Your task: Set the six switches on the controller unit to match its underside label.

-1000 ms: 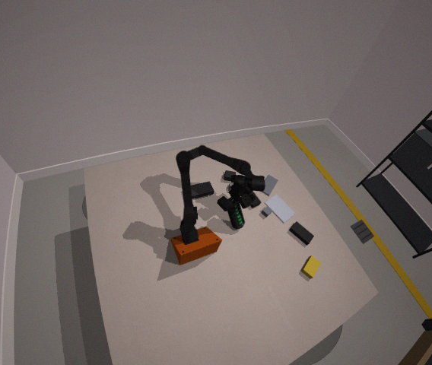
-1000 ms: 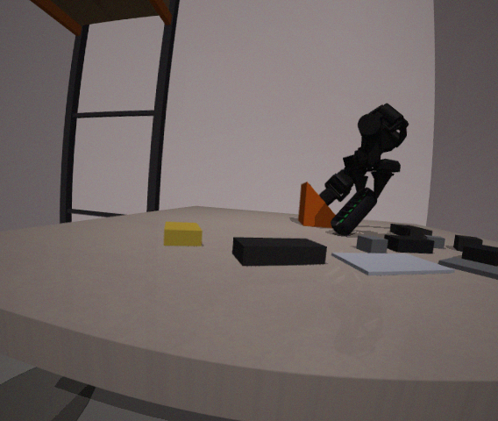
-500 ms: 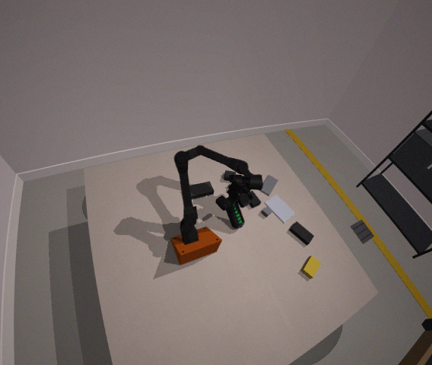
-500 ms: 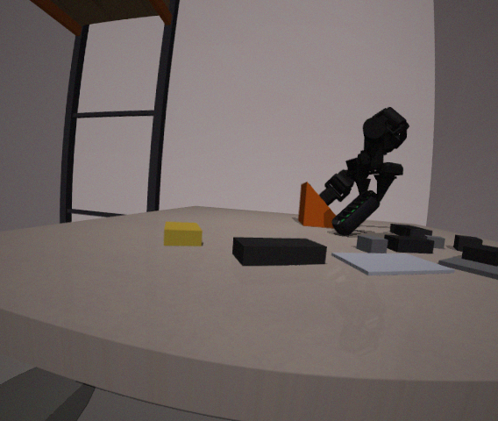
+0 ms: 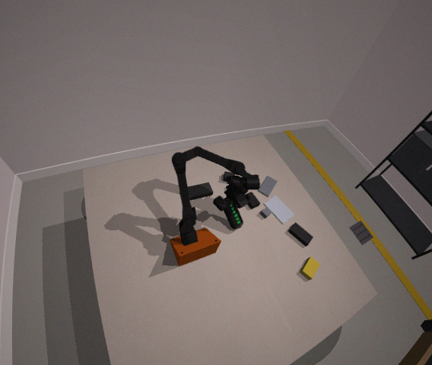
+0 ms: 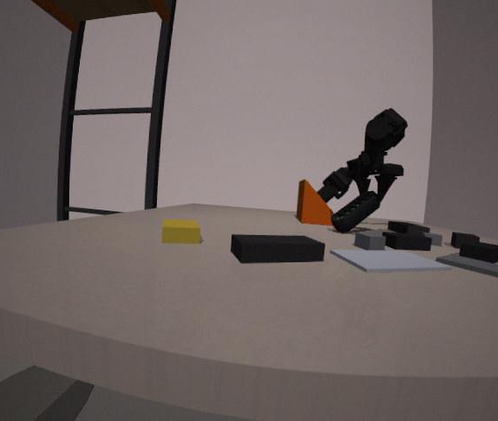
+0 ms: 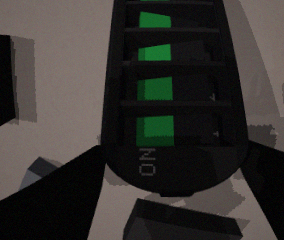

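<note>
The dark grey controller unit (image 5: 235, 218) (image 6: 354, 212) (image 7: 177, 172) is tilted, its raised end between my fingers and its other end low, at or just above the bench. My gripper (image 5: 230, 202) (image 6: 371, 192) (image 7: 171, 150) is shut on the unit, one finger at each side of that end. In the wrist view the switch side faces the camera, with "ON" printed on the left near the held end. Green ends show on the left of each visible rocker; which ends are pressed down I cannot tell for sure. The underside label is hidden.
An orange wedge (image 5: 198, 247) (image 6: 311, 207) stands at the arm's base. A white plate (image 5: 279, 209) (image 6: 392, 260), a grey plate (image 5: 268, 185), a black block (image 5: 300, 233) (image 6: 276, 249) and a yellow block (image 5: 310, 268) (image 6: 180, 231) lie around. A dark block (image 7: 182, 222) lies near the gripper.
</note>
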`<state>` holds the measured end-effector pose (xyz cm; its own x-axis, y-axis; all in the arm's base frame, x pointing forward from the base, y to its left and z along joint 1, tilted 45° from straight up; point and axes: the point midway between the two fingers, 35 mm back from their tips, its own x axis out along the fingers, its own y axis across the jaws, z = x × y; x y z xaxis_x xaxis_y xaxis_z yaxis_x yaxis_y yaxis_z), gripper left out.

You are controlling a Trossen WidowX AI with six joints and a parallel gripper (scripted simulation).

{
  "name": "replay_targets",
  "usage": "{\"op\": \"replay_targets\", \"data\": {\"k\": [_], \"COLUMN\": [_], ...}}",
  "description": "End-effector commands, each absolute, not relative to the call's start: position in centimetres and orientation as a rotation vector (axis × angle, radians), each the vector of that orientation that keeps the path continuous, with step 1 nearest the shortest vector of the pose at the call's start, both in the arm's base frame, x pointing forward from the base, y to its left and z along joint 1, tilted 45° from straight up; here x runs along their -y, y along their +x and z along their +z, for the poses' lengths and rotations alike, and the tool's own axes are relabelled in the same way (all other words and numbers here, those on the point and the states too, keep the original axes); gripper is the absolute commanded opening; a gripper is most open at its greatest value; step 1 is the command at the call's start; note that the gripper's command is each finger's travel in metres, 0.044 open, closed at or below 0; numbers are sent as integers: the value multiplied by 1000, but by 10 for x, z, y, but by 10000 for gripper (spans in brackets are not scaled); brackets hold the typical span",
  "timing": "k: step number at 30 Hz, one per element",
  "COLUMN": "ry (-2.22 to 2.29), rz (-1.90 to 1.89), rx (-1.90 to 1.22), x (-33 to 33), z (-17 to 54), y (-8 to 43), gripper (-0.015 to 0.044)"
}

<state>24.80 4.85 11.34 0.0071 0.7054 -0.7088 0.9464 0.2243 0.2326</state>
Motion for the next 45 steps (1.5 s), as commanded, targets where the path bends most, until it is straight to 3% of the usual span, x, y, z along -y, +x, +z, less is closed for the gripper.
{"op": "replay_targets", "data": {"k": [1, 45], "ry": [1533, 1534], "rz": [-429, -427], "rx": [-1763, -1764], "x": [-51, -84], "z": [107, 102], "y": [246, 239], "gripper": [338, 338]}}
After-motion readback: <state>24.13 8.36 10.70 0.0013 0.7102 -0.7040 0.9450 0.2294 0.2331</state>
